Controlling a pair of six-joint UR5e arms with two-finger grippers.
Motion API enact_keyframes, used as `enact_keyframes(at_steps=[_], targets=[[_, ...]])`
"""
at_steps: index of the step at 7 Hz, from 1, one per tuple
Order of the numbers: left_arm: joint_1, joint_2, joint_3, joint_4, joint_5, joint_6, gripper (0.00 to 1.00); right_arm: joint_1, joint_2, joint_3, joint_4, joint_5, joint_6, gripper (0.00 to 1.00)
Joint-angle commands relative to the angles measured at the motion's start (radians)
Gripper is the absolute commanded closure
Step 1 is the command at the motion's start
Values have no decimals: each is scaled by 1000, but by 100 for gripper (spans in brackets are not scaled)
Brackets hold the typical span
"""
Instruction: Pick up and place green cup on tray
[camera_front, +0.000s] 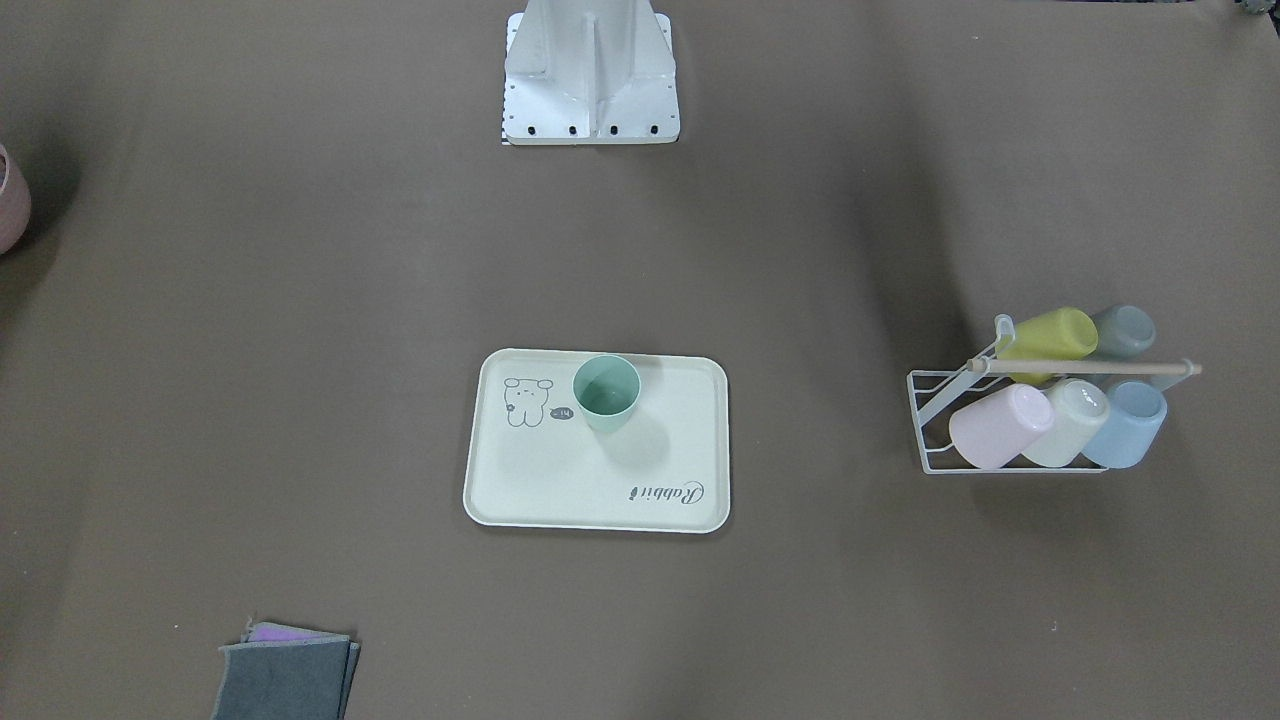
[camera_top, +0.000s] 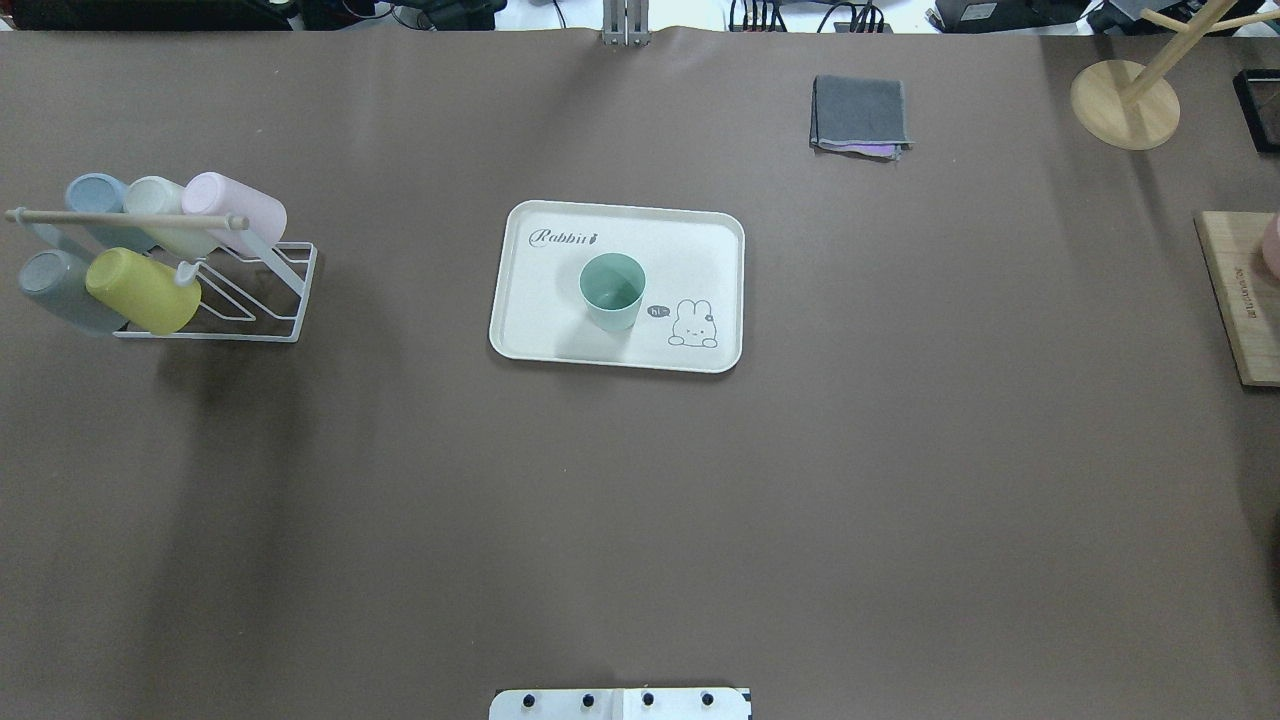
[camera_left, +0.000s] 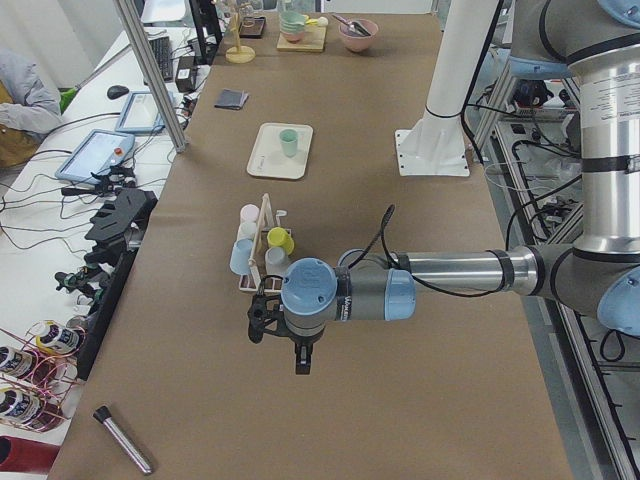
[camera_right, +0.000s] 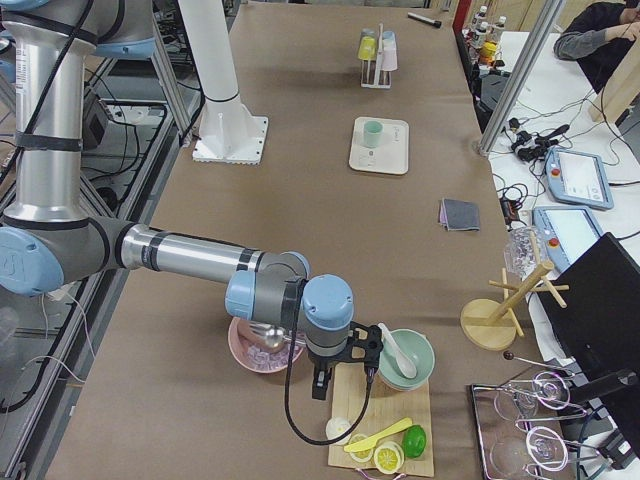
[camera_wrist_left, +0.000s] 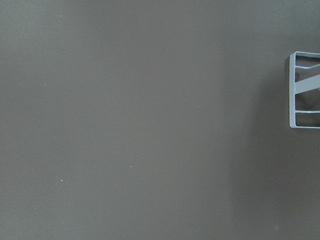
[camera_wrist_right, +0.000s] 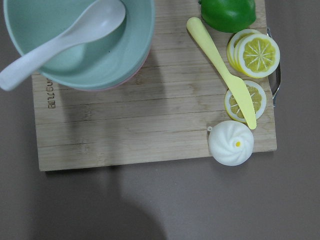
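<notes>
Upright near the middle of the tray (camera_front: 560, 480) — the green cup (camera_front: 606, 392), base flat on the cream surface, just beside the small line drawing and apart from the "Rabbit" script. Long axis vertical, mouth straight up, wider at the rim than at the base, inner floor bare to the overhead view; touched by neither arm. On the tray, only this cup. Well apart, on the robot's left side of the table (camera_front: 300, 300), a white wire rack (camera_front: 925, 420) holding five tumblers tilted on their sides in two rows: yellow-green cup (camera_front: 1050, 335) and grey cup (camera_front: 1125, 330) in one, pink cup (camera_front: 1000, 425), cream cup (camera_front: 1070, 420) and blue cup (camera_front: 1130, 425) in the other. At the robot's right end, a wooden cutting board (camera_wrist_right: 125, 130) carrying a mint bowl (camera_wrist_right: 80, 45) with a white spoon (camera_wrist_right: 60, 42) resting inside, plus lemon slices (camera_wrist_right: 257, 54), a lime (camera_wrist_right: 227, 12), a yellow knife (camera_wrist_right: 220, 70) and a white bun (camera_wrist_right: 231, 142). Left gripper (camera_left: 300, 350) hanging over bare table near the rack, right gripper (camera_right: 345, 385) above the board's edge — seen from the side views alone, so spread or pressed together impossible to tell for either.
</notes>
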Motion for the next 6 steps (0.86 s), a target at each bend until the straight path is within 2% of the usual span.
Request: enact_keyframes(at_steps=[1, 6], targets=[[-1, 5, -8, 0, -4, 1, 2, -1, 3, -3, 0, 0, 0, 0], [2, 5, -2, -1, 3, 1, 2, -1, 8, -13, 2, 0, -2, 0]])
